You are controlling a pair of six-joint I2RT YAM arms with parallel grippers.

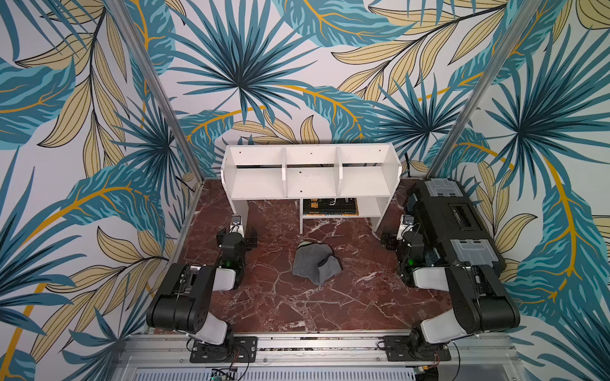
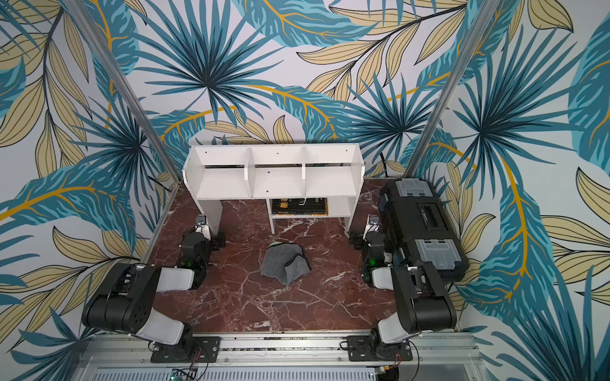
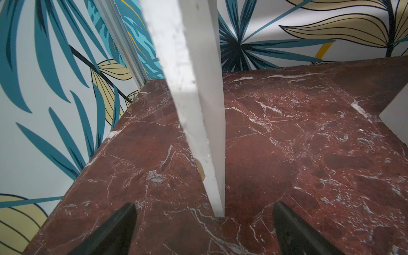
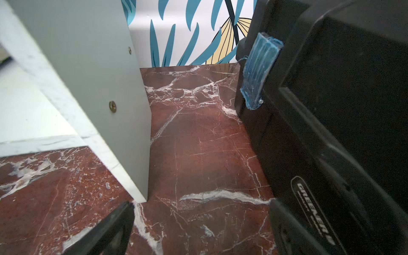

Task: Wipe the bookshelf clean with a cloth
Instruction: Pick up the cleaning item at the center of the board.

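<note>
The left gripper [image 1: 237,237] is wide open and holds nothing. The left leg of the bookshelf [image 1: 310,178] stands just in front of its jaws, so a push forward could shove the shelf. In the middle, the cloth [image 1: 317,265] lies in a lump on the table [image 1: 280,297], on the near side of the shelf, and nothing touches it. A pinch on one loose fold could let it slip out. The right gripper [image 4: 201,205] is wide open and empty too. It sits squeezed between the shelf's side and the black toolbox [image 1: 458,224], so a quick turn could bump either one.
</note>
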